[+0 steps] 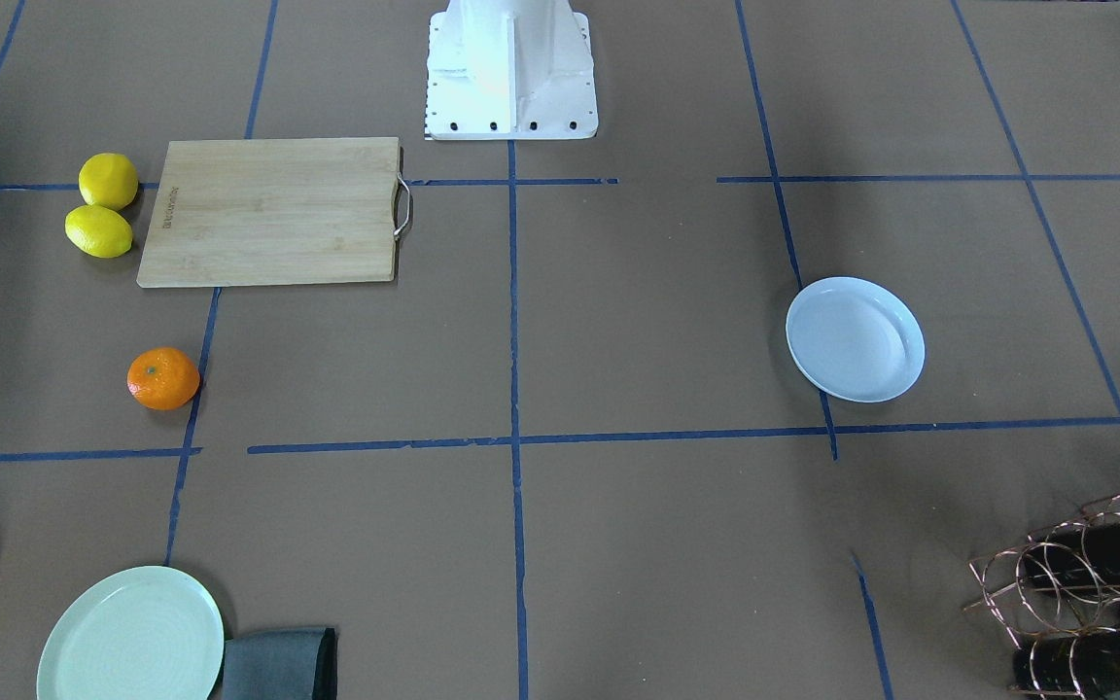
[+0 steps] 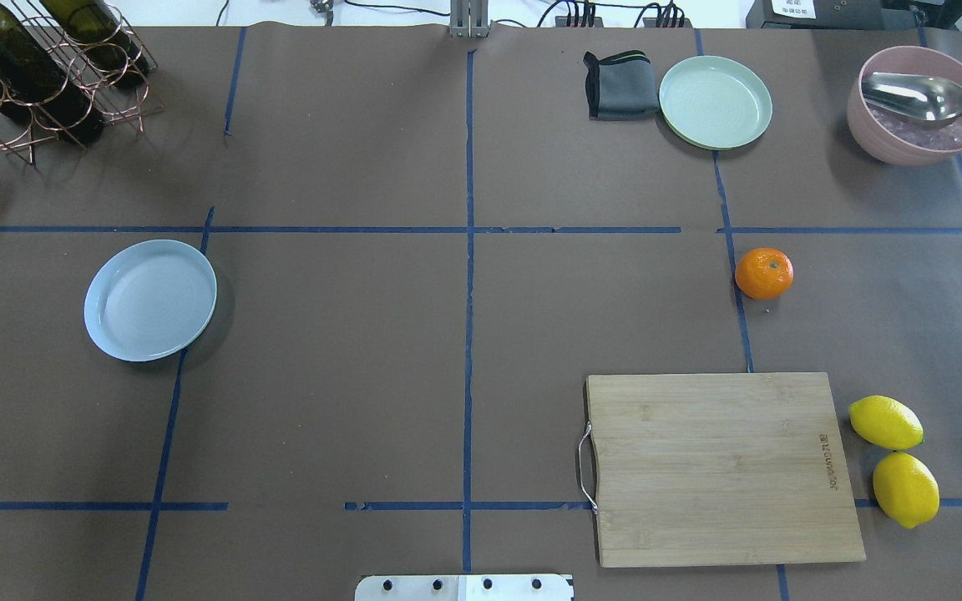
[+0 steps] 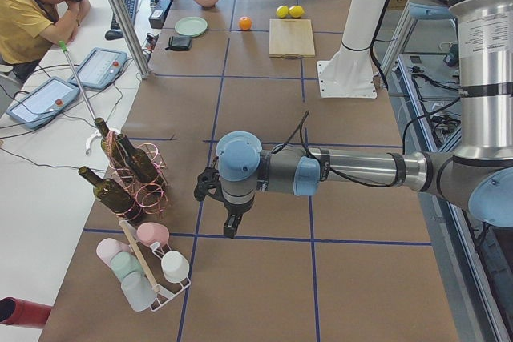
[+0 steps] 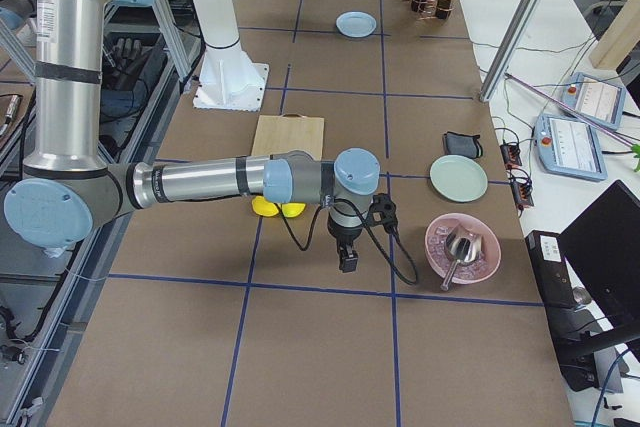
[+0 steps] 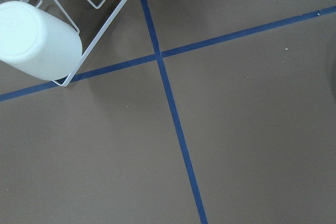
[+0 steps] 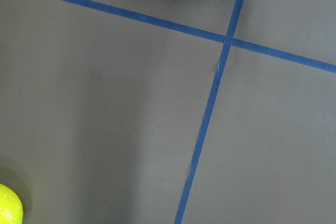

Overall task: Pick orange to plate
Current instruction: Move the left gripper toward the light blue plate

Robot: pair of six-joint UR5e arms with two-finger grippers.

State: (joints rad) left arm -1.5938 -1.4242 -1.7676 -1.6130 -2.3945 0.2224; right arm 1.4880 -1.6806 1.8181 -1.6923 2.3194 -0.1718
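Sitting alone on the brown-papered table (image 2: 364, 376), the orange (image 2: 764, 273) lies in the right half, just beyond the bamboo cutting board (image 2: 723, 467) and touching a blue tape line. The pale blue plate (image 2: 150, 300) waits well apart, far across on the left. The right gripper (image 4: 347, 259) hangs near the two lemons (image 2: 885, 422), closer to the fruit than the left gripper (image 3: 231, 226) by the bottle rack (image 3: 128, 170). Whether either is open or closed cannot be told. The reach likely falls to the right arm; nothing crowds the round fruit.
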